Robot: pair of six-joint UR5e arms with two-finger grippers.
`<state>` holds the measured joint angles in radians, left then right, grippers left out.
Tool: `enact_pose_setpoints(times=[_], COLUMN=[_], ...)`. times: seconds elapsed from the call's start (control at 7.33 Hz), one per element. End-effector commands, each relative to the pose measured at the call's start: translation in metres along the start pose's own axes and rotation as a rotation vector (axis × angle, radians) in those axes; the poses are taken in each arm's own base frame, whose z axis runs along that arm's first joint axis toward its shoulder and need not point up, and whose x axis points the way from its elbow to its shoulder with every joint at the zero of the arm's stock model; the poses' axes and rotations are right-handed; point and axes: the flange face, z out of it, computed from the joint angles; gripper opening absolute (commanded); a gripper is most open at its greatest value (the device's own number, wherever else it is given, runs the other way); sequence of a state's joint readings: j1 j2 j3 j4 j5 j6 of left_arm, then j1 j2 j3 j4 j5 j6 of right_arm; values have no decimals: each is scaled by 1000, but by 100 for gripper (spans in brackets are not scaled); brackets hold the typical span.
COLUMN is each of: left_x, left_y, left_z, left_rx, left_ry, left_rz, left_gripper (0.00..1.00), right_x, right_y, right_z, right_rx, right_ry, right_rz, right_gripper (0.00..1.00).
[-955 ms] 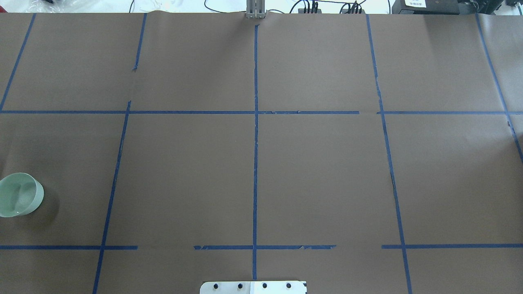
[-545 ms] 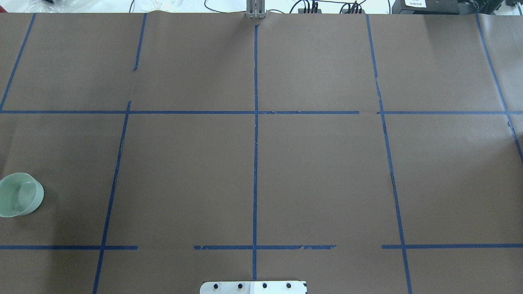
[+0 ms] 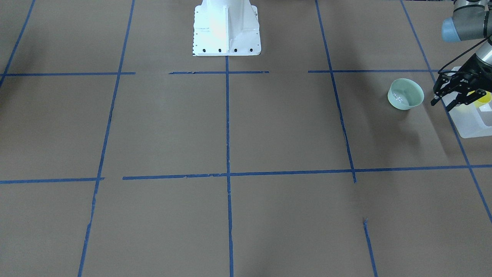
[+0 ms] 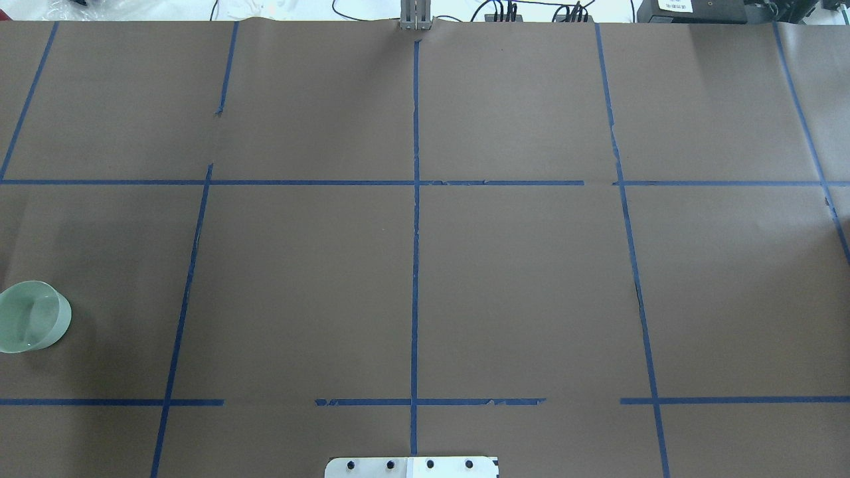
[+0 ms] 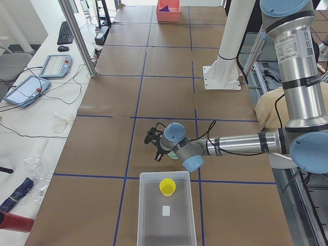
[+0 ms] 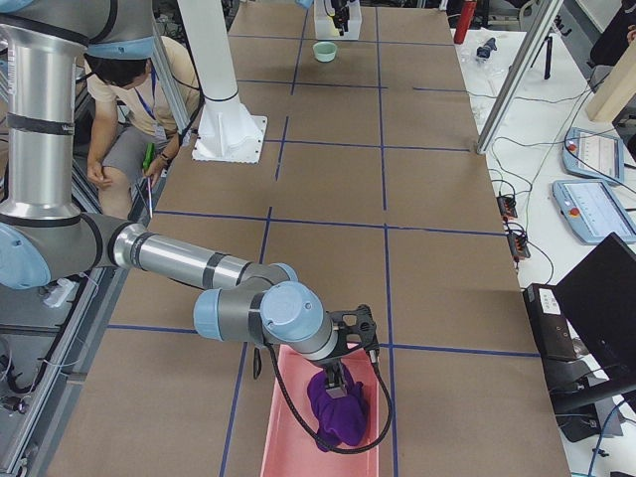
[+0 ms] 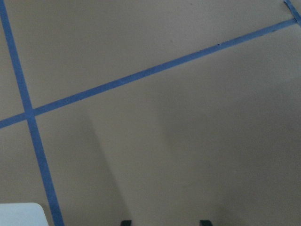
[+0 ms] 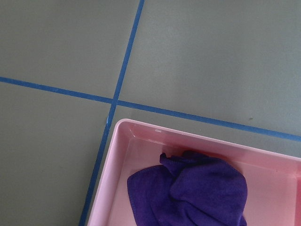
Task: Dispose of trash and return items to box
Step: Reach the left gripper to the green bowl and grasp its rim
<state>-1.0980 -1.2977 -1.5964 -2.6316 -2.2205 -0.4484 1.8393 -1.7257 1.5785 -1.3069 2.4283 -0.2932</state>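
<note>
The small yellow plastic tumbler cup is seen upright inside the rectangular frosted-white plastic box, so that item is judged returned. The round mint-green bowl is found on the brown paper-covered table just beside the box. The left gripper is held between bowl and box, jaws spread and empty, and is judged ready for the bowl. The right gripper is hung over the purple cloth in the pink tray; whether its jaws are parted cannot be told. Cup and box are missed by the overhead view, where only the bowl is caught at the edge, and two separated fingertips over bare paper are shown only by the left wrist view
</note>
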Motion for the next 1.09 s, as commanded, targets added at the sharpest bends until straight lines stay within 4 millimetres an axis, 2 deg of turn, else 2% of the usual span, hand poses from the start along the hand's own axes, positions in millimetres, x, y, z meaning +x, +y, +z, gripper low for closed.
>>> enact_pose_setpoints(times=[0.0,0.27,0.41,0.55,0.68,0.95], left_x=[15,24,23,19,18,24], left_y=[14,24,29,28,27,22], left_z=[19,33,33,33,33,26], left_rx=[-45,-66,-68,-50,-40,-20], left_ry=[28,31,31,-1,-17,1], left_rz=[36,70,73,77,83,93], left_gripper=[58,57,44,8,0,0], right_x=[0,1,0,1,1,1], right_y=[0,0,0,0,0,1], right_z=[0,0,0,0,0,1], right_rx=[-1,-1,0,-1,-1,-2], right_ry=[1,3,3,3,3,3], right_rz=[0,-1,-2,-3,-3,0], right_gripper=[100,100,100,100,100,100])
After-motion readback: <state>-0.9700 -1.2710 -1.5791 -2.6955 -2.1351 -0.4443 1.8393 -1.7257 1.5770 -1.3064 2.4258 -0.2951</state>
